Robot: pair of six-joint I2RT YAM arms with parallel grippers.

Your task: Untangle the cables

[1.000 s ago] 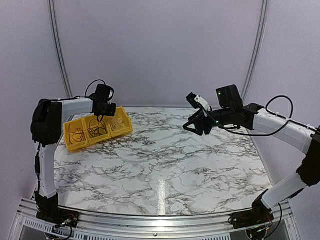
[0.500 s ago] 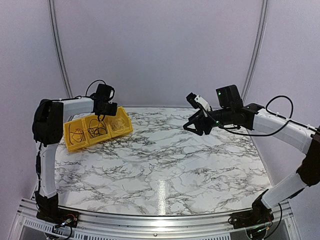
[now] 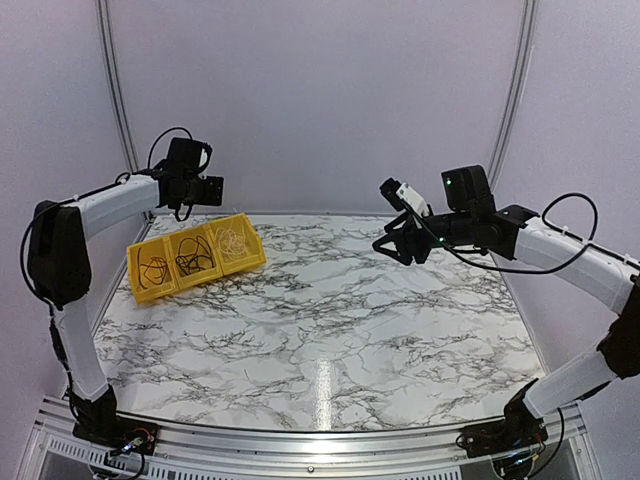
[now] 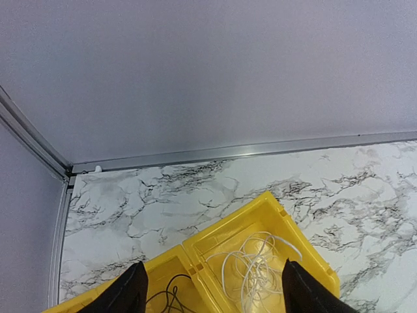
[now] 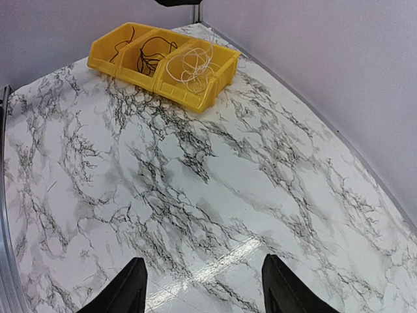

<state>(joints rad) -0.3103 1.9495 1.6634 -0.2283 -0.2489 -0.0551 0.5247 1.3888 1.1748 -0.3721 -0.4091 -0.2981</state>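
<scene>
Thin wiry cables coil inside a three-compartment yellow plastic bin

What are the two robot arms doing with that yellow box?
They are sorting out thin cables. The yellow bin holds three, each in its own compartment: a pale cable at one end, a black cable in the middle, and a dark cable at the other end. The left gripper hovers above the bin, open and empty. The right gripper hangs over the table, also open and holding nothing.
</scene>
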